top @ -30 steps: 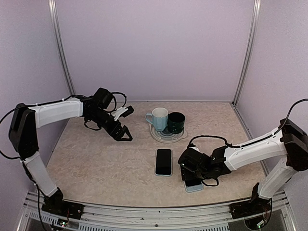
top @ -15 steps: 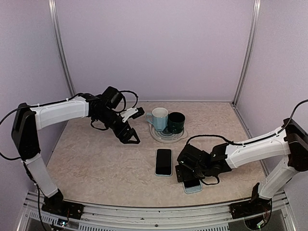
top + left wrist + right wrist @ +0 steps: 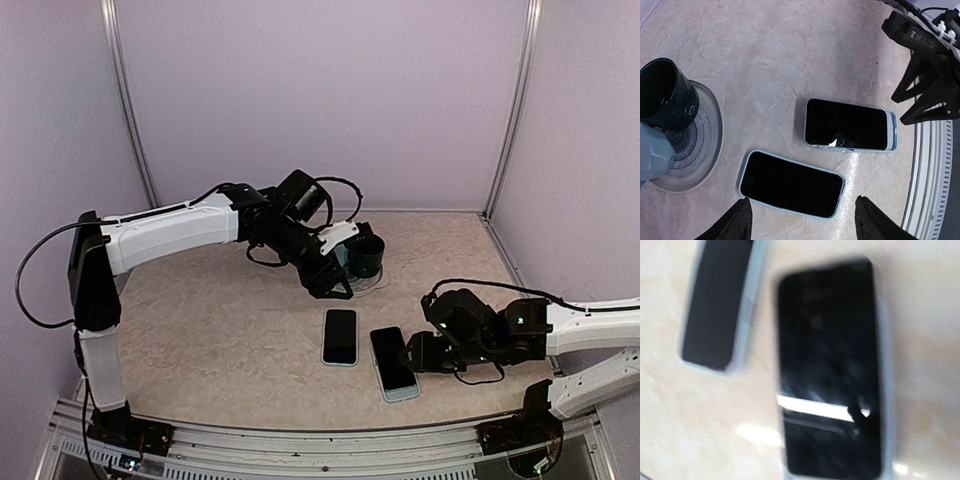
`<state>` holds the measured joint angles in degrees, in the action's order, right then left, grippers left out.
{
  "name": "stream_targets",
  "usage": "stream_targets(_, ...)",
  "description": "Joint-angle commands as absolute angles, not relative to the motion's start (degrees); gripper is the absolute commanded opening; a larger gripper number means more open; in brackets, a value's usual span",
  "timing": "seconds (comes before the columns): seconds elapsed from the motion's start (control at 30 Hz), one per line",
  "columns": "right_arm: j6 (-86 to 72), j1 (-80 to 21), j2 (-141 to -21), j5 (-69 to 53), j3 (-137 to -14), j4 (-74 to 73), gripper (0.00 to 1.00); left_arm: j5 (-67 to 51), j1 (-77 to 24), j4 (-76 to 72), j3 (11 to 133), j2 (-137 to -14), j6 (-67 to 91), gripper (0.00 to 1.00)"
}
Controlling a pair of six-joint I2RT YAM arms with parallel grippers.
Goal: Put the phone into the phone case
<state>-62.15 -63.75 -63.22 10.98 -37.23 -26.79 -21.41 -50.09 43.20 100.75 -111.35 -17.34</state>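
Note:
Two black-screened phones lie flat side by side on the table. The right phone (image 3: 394, 363) (image 3: 850, 131) (image 3: 827, 370) rests on a light-blue phone case (image 3: 892, 131), not yet seated in it, whose near end shows past it. The left one (image 3: 340, 336) (image 3: 791, 184) (image 3: 717, 305) is ringed in light blue. My left gripper (image 3: 335, 288) (image 3: 805, 222) hovers open behind and above the left one, holding nothing. Just right of the right phone, my right gripper (image 3: 418, 350) (image 3: 897, 110) has its fingers apart and empty. The right wrist view is blurred and shows no fingers.
A dark green cup (image 3: 368, 255) (image 3: 665, 95) and a light-blue mug (image 3: 650, 155) stand on a clear saucer (image 3: 365, 285) (image 3: 700, 150) right behind my left gripper. The metal rail (image 3: 927, 190) runs along the table's near edge.
My left arm swung right from the back left to above the saucer and phones. My right gripper pulled back to the right, uncovering the right phone.

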Motion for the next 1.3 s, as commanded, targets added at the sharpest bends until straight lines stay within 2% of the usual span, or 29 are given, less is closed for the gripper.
stream_targets(0.0,-71.9,-63.3,-58.0,6.0,-32.4,-31.6,0.33,-20.4,-51.7,39.4,107.0,-119.5,-13.0,0.64)
stream_targets(0.13,-71.3,-63.4,-61.1,2.6,-32.5,-35.0,0.33,-17.5,-55.1,35.8,111.2,-125.6,-11.0,0.51)
stream_targets(0.37,-68.7,-63.4,-64.5,-2.8,-31.0,-34.5,0.32,-14.8,-57.0,27.7,112.9,-132.5,-8.0,0.52)
stream_targets(0.53,-68.0,-63.5,-65.8,-5.3,-27.4,-25.4,0.29,-14.5,-57.0,26.8,114.8,-138.1,-3.8,0.56)
stream_targets(0.6,-67.2,-63.5,-67.5,-5.0,-27.0,-23.2,0.28,-14.9,-57.0,26.4,114.6,-139.4,-3.0,0.60)
stream_targets(0.8,-67.0,-63.5,-70.0,-4.7,-26.3,-19.8,0.21,-16.6,-57.4,23.5,111.9,-139.5,-2.7,0.61)
stream_targets(0.87,-67.1,-63.5,-71.1,-5.6,-25.4,-15.9,0.20,-16.6,-57.7,23.3,111.2,-139.1,-2.9,0.60)
stream_targets(1.0,-66.5,-63.7,-72.8,-5.1,-27.7,-18.0,0.18,-17.2,-58.0,24.0,109.6,-138.8,-3.1,0.55)
stream_targets(1.27,-69.3,-63.8,-68.6,-2.0,-25.9,-17.3,0.18,-18.3,-58.0,22.8,103.5,-135.1,-2.1,0.50)
